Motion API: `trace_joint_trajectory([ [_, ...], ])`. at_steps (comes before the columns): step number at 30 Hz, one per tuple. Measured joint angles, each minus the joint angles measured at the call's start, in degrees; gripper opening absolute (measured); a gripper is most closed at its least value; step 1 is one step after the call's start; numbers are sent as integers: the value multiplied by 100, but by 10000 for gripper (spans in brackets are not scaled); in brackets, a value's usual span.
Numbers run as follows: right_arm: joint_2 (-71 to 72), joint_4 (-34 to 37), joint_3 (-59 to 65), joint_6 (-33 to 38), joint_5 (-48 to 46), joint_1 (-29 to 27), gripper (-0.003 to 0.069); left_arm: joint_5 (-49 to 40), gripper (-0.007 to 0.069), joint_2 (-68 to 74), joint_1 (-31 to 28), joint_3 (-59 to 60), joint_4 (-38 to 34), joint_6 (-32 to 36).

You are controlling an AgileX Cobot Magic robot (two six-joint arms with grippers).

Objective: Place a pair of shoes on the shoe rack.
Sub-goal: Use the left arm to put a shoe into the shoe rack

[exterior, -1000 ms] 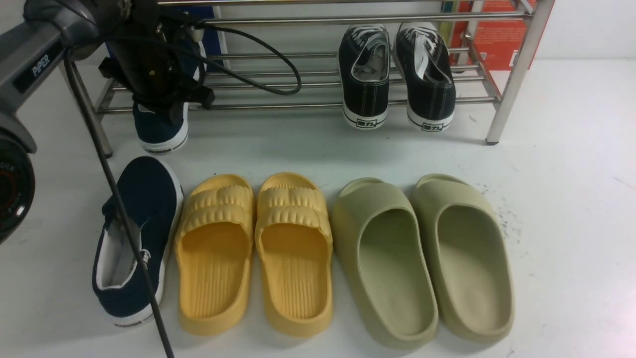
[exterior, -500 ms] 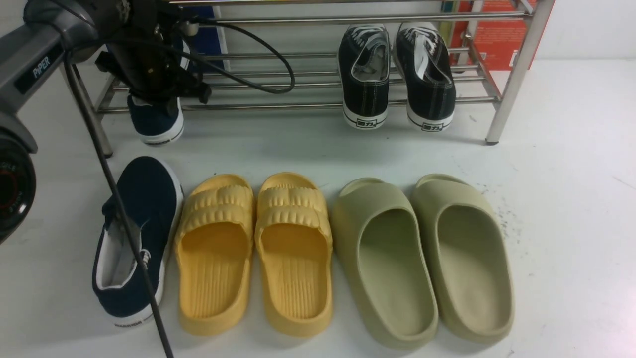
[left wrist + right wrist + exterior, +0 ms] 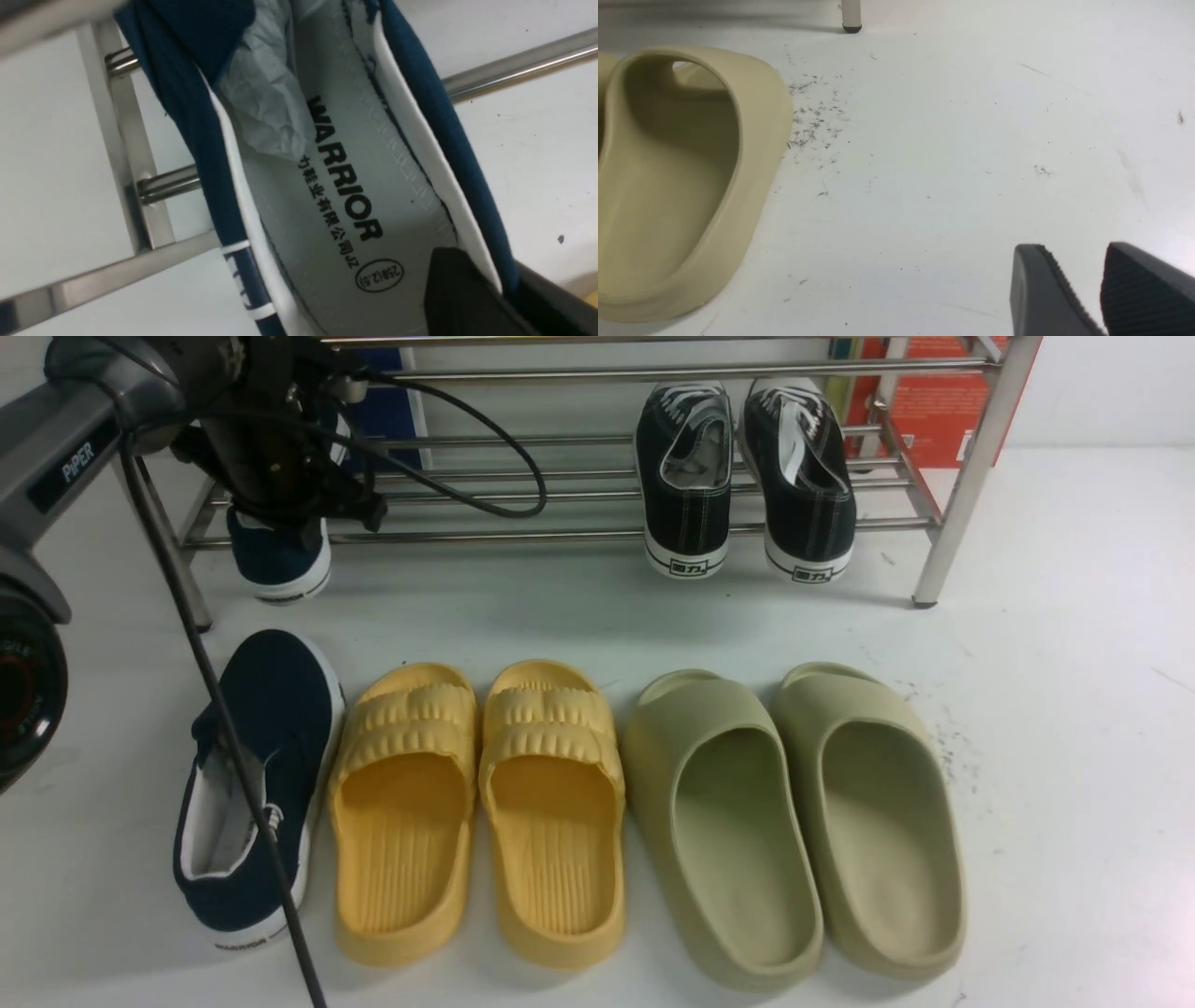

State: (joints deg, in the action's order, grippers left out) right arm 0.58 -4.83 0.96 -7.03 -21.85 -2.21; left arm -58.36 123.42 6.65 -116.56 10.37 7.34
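Observation:
My left gripper (image 3: 280, 509) is shut on the side wall of one navy-blue slip-on shoe (image 3: 278, 560), held at the left end of the shoe rack (image 3: 560, 534). Its toe reaches in over the low bars and its heel hangs at the front bar. In the left wrist view one finger (image 3: 460, 284) sits inside the shoe (image 3: 355, 186), on the "WARRIOR" insole, and the rack bars (image 3: 514, 65) run beneath it. The second navy shoe (image 3: 252, 784) lies on the table at front left. My right gripper (image 3: 1073, 261) is empty, its jaws a narrow gap apart, low over bare table.
Black lace-up sneakers (image 3: 747, 476) sit on the rack's right half. Yellow slides (image 3: 476, 803) and olive slides (image 3: 794, 812) line the front; one olive slide (image 3: 672, 177) lies near my right gripper. A red box (image 3: 943, 401) stands behind the rack. My left arm's cable crosses the second navy shoe.
My left gripper has carried the navy shoe back and a little left, further over the rack's bars. Everything else is still.

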Motion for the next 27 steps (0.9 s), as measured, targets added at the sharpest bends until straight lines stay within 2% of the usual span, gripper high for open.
trace_joint_trajectory([
  [10,0,0,0,0,0,0,238,-5,36,-6,0,0,4,0],
  [22,0,0,0,0,0,0,238,-92,171,-344,0,-5,-9,0],
  [27,0,0,0,0,0,0,238,-142,254,-495,0,-15,-8,-323],
])
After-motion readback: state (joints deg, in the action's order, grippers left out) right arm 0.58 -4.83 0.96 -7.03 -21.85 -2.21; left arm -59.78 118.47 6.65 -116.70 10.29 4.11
